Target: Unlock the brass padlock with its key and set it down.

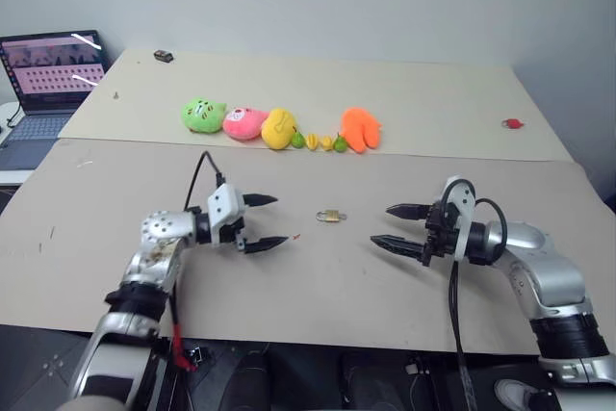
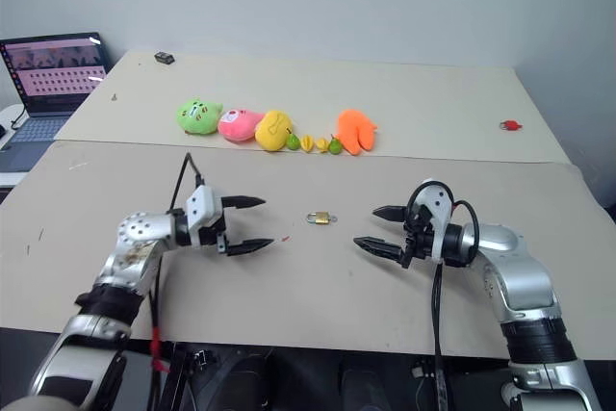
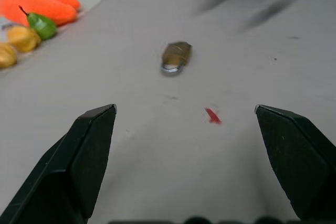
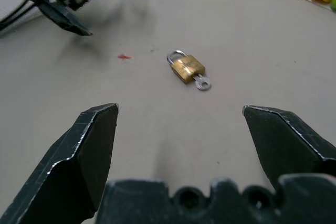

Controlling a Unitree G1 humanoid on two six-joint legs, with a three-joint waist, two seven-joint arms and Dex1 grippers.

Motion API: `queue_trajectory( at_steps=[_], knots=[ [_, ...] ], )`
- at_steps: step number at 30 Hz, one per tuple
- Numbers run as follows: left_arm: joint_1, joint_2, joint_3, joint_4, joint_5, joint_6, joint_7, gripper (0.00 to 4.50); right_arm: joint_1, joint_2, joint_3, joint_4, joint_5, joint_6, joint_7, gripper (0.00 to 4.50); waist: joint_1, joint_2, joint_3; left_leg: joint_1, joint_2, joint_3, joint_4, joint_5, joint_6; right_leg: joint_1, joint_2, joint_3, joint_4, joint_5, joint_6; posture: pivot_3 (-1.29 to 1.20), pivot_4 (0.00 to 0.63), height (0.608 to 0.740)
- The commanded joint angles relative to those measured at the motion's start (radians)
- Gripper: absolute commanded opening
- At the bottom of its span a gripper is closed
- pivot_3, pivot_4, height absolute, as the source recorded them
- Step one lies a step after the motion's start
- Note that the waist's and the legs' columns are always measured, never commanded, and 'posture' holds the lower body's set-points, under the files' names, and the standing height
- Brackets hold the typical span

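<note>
Your padlock (image 4: 187, 68) is lying flat on the table (image 1: 318, 286), key (image 4: 202, 83) sticking out of its base. Your left gripper (image 1: 262, 222) and right gripper (image 1: 398, 226) are hovering either side of it, both gaping wide and holding nothing.

The brass padlock (image 4: 188, 68) lies flat on the tan desk (image 1: 318, 286), small and gold-yellow, its thin silvery shackle (image 4: 176, 55) looped at one end and a small silvery key (image 4: 202, 83) protruding from the opposite end.
</note>
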Motion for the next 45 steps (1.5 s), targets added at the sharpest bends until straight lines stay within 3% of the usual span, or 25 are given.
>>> queue_trajectory(
  at_steps=[1, 5, 13, 38, 45],
  knots=[
    [-0.111, -0.055, -0.012, 0.141, 0.024, -0.032, -0.013, 4.50, 0.017, -0.007, -0.032, -0.069, 0.019, 0.011, -0.028, 4.46, 0.002, 0.000, 0.000, 0.000, 0.000, 0.000, 0.000, 0.000, 0.000, 0.000, 0.000, 0.000, 0.000, 0.000, 0.000, 0.00, 0.150, 0.722],
    [-0.211, -0.130, -0.010, 0.254, 0.025, -0.001, -0.025, 4.50, 0.028, -0.010, -0.044, -0.092, 0.026, 0.018, -0.048, 4.46, 0.002, 0.000, 0.000, -0.003, -0.001, -0.002, 0.003, 0.000, 0.000, 0.000, 0.000, -0.001, 0.000, 0.000, 0.001, 0.00, 0.150, 0.722],
    [-0.270, -0.190, -0.039, 0.394, 0.087, -0.060, -0.075, 4.50, 0.051, -0.009, -0.059, -0.141, 0.043, 0.037, -0.078, 4.46, -0.005, 0.000, 0.000, -0.004, -0.001, -0.004, 0.003, -0.001, 0.002, -0.001, 0.001, -0.001, 0.000, 0.000, 0.001, 0.00, 0.150, 0.722],
    [-0.413, -0.262, -0.033, 0.634, 0.209, -0.092, 0.010, 4.50, 0.088, -0.001, -0.076, -0.176, 0.070, 0.042, -0.135, 4.46, -0.001, -0.001, 0.000, -0.005, -0.002, -0.005, 0.004, -0.001, 0.002, 0.000, 0.001, -0.001, 0.000, 0.000, 0.001, 0.00, 0.150, 0.722],
    [-0.421, -0.270, -0.025, 0.641, 0.220, -0.095, 0.010, 4.50, 0.106, -0.054, -0.074, -0.150, 0.042, 0.032, -0.098, 4.46, 0.000, -0.001, 0.000, -0.005, -0.002, -0.005, 0.004, -0.001, 0.002, 0.000, 0.001, -0.001, 0.000, 0.000, 0.001, 0.00, 0.150, 0.722]
  ],
)
